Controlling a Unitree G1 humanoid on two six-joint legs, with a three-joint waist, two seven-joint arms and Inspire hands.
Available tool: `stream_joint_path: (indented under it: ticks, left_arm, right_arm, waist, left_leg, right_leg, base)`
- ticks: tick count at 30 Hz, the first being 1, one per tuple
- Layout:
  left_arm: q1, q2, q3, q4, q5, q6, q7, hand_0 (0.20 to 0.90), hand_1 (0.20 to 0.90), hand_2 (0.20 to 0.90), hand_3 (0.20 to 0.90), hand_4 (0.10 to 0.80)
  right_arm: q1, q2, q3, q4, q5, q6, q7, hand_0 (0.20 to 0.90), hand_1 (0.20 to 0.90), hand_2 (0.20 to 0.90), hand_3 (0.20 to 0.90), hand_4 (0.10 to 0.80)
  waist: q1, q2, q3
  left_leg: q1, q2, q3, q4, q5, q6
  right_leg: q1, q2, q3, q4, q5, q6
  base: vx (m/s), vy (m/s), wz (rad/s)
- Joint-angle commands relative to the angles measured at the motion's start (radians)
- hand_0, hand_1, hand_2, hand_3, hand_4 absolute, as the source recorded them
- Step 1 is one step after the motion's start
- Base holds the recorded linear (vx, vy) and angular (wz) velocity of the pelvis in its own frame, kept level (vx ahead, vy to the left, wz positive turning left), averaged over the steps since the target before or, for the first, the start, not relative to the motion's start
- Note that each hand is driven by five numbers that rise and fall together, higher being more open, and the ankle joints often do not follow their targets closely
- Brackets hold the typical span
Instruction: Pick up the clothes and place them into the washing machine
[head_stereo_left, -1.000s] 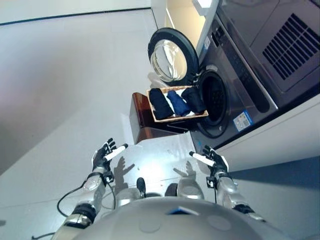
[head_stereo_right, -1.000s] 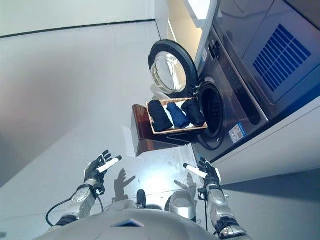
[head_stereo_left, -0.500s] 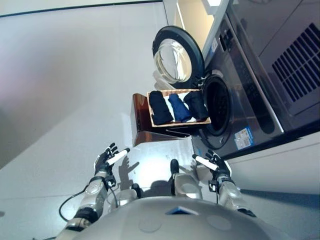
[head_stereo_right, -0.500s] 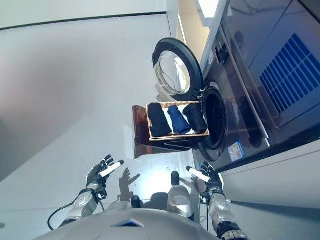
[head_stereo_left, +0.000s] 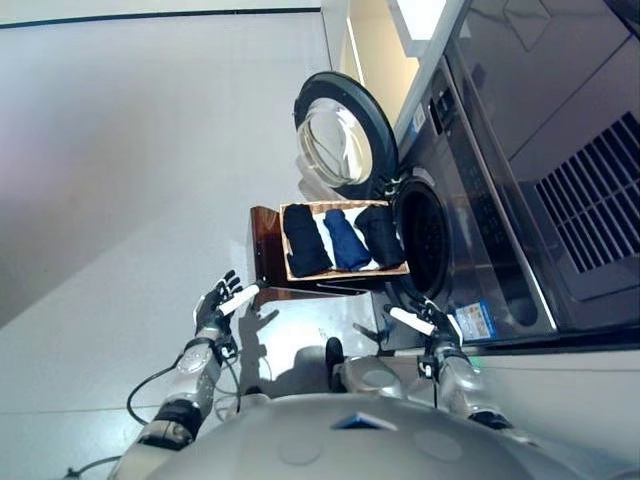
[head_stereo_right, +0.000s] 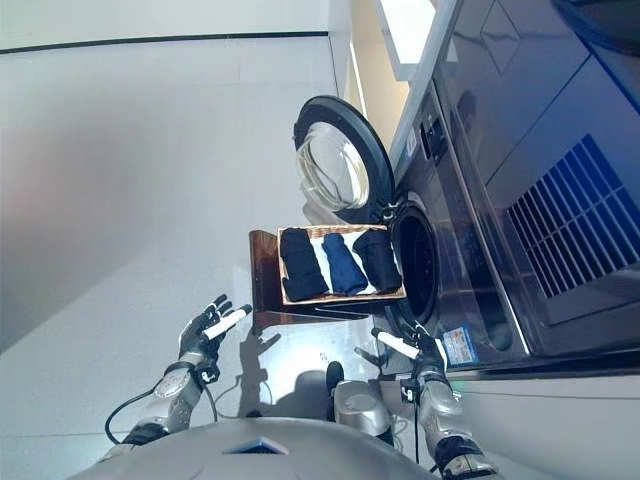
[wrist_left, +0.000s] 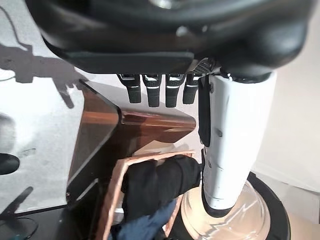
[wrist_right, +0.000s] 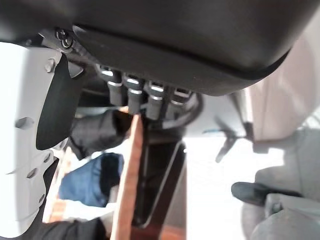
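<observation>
Three folded dark garments, a black one (head_stereo_left: 304, 241), a blue one (head_stereo_left: 346, 240) and another black one (head_stereo_left: 379, 234), lie side by side in a shallow wooden tray (head_stereo_left: 345, 271) on a brown stand (head_stereo_left: 264, 255). The tray sits right in front of the washing machine's drum opening (head_stereo_left: 425, 248), whose round door (head_stereo_left: 335, 130) stands swung open. My left hand (head_stereo_left: 216, 301) hovers open just short of the stand's near left corner, holding nothing. My right hand (head_stereo_left: 425, 319) is open too, low beside the machine's front. The left wrist view shows the black garment (wrist_left: 160, 182) past straight fingers (wrist_left: 152, 91).
The grey washing machine (head_stereo_left: 500, 180) fills the right side, with a vented panel (head_stereo_left: 600, 200) further right. Pale grey floor (head_stereo_left: 130, 180) stretches to the left of the stand. A cream wall section (head_stereo_left: 375, 50) lies beyond the door.
The view has shifted as I moved nearer; the tray and machine now sit slightly lower left. Both hands stay open and empty, now closer to the stand.
</observation>
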Motion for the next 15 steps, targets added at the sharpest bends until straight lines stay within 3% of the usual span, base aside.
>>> stream_joint_path:
  ticks: [1, 2, 5, 7, 8, 9, 12, 13, 15]
  left_arm:
    - [-0.054, 0.042, -0.021, -0.111, 0.000, -0.045, -0.018, 0.900, 0.900, 0.900, 0.900, 0.800]
    - [-0.065, 0.041, -0.035, -0.104, -0.005, -0.046, -0.017, 0.900, 0.900, 0.900, 0.900, 0.800]
    - [-0.059, 0.048, -0.038, -0.088, 0.003, -0.046, -0.017, 0.900, 0.900, 0.900, 0.900, 0.800]
    - [-0.057, 0.050, -0.037, -0.082, 0.005, -0.045, -0.017, 0.900, 0.900, 0.900, 0.900, 0.800]
    - [-0.052, 0.048, -0.035, -0.061, 0.010, -0.049, -0.014, 0.900, 0.900, 0.900, 0.900, 0.800]
    - [-0.052, 0.048, -0.035, -0.061, 0.010, -0.049, -0.014, 0.900, 0.900, 0.900, 0.900, 0.800]
    - [-0.038, 0.043, -0.020, -0.052, 0.007, -0.044, -0.017, 0.900, 0.900, 0.900, 0.900, 0.800]
    - [-0.038, 0.043, -0.020, -0.052, 0.007, -0.044, -0.017, 0.900, 0.900, 0.900, 0.900, 0.800]
    - [-0.027, 0.041, -0.010, -0.054, 0.006, -0.040, -0.014, 0.900, 0.900, 0.900, 0.900, 0.800]
  right_arm:
    - [-0.026, -0.062, -0.053, -0.022, 0.051, -0.077, -0.028, 0.900, 0.900, 0.900, 0.900, 0.800]
    - [-0.032, -0.061, -0.060, -0.007, 0.062, -0.081, -0.043, 0.900, 0.900, 0.900, 0.900, 0.800]
    - [-0.040, -0.067, -0.060, 0.002, 0.055, -0.083, -0.045, 0.900, 0.900, 0.900, 0.900, 0.800]
    - [-0.043, -0.068, -0.056, 0.004, 0.050, -0.083, -0.045, 0.900, 0.900, 0.900, 0.900, 0.800]
    - [-0.047, -0.071, -0.052, 0.011, 0.042, -0.084, -0.049, 0.900, 0.900, 0.900, 0.900, 0.800]
    - [-0.047, -0.071, -0.052, 0.011, 0.042, -0.084, -0.049, 0.900, 0.900, 0.900, 0.900, 0.800]
    - [-0.054, -0.073, -0.049, 0.020, 0.032, -0.078, -0.048, 0.900, 0.900, 0.900, 0.900, 0.800]
    - [-0.054, -0.072, -0.049, 0.020, 0.032, -0.078, -0.048, 0.900, 0.900, 0.900, 0.900, 0.800]
    - [-0.055, -0.065, -0.048, 0.024, 0.017, -0.066, -0.044, 0.900, 0.900, 0.900, 0.900, 0.800]
  waist:
    - [0.009, -0.057, 0.034]
    - [0.029, -0.082, 0.055]
    - [0.054, -0.104, 0.059]
    - [0.063, -0.102, 0.067]
    - [0.082, -0.081, 0.066]
    - [0.082, -0.083, 0.071]
    - [0.111, -0.039, 0.059]
    - [0.112, -0.040, 0.060]
    - [0.119, -0.029, 0.031]
  left_leg:
    - [-0.003, -0.025, 0.066, 0.339, 0.270, 0.052]
    - [-0.097, -0.020, 0.116, 0.303, 0.197, 0.084]
    - [-0.222, -0.045, 0.120, 0.227, 0.149, 0.090]
    - [-0.235, -0.050, 0.119, 0.177, 0.149, 0.086]
    - [-0.277, -0.065, 0.092, 0.054, 0.197, 0.074]
    - [-0.269, -0.067, 0.093, 0.049, 0.198, 0.074]
    - [-0.297, -0.104, 0.082, -0.081, 0.284, 0.063]
    - [-0.294, -0.105, 0.084, -0.081, 0.284, 0.064]
    - [-0.273, -0.130, 0.076, -0.045, 0.244, 0.086]
  right_leg:
    - [-0.013, 0.009, 0.071, 0.060, -0.003, 0.013]
    - [0.028, -0.010, 0.080, 0.049, -0.017, 0.014]
    - [0.072, -0.028, 0.101, 0.033, -0.027, 0.026]
    - [0.095, -0.029, 0.109, 0.029, -0.035, 0.030]
    - [0.129, -0.015, 0.126, 0.018, -0.048, 0.036]
    - [0.135, -0.017, 0.127, 0.017, -0.049, 0.036]
    - [0.209, 0.000, 0.171, 0.013, -0.083, 0.045]
    - [0.211, -0.001, 0.172, 0.013, -0.084, 0.046]
    - [0.249, -0.039, 0.199, 0.031, -0.114, 0.067]
  base:
    - [0.213, -0.187, 0.13]
    - [0.104, -0.046, 0.22]
    - [0.238, -0.023, 0.26]
    - [0.203, 0.071, -0.20]
    - [0.181, 0.076, -0.34]
    - [0.301, 0.127, -0.29]
    - [0.349, 0.158, -0.22]
    - [0.319, 0.191, -0.45]
    - [0.314, 0.211, -0.77]
